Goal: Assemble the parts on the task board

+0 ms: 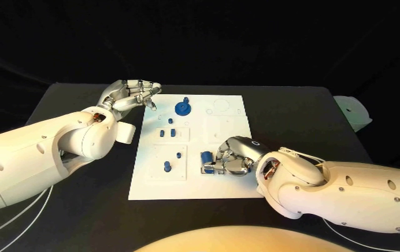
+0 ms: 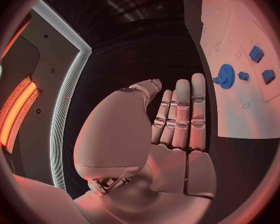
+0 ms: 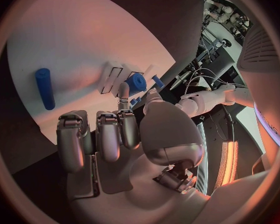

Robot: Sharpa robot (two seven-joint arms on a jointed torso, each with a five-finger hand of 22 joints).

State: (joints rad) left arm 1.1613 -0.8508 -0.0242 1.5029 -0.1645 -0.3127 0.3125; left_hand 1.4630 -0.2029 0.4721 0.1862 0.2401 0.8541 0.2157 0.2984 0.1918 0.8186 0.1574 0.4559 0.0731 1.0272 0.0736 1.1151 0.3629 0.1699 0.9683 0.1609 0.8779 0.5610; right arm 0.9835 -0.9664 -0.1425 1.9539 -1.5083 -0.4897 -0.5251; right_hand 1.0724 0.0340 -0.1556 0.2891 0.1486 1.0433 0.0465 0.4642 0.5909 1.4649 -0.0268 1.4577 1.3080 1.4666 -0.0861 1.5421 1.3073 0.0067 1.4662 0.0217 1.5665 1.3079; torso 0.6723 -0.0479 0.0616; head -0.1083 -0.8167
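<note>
Board, frame centre: R hand working a blue part at lower-mid of board.
R fingers curled by the part; grip or just touching, can't tell. L hand holds nothing, fingers loosely apart, upper left off the board edge. Gear up top. Next, imo: seat the part, needs fine alignment. Black table, dark backdrop.

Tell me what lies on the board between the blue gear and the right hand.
Bare white task board separates the blue gear from the right hand, per the head view.
</note>
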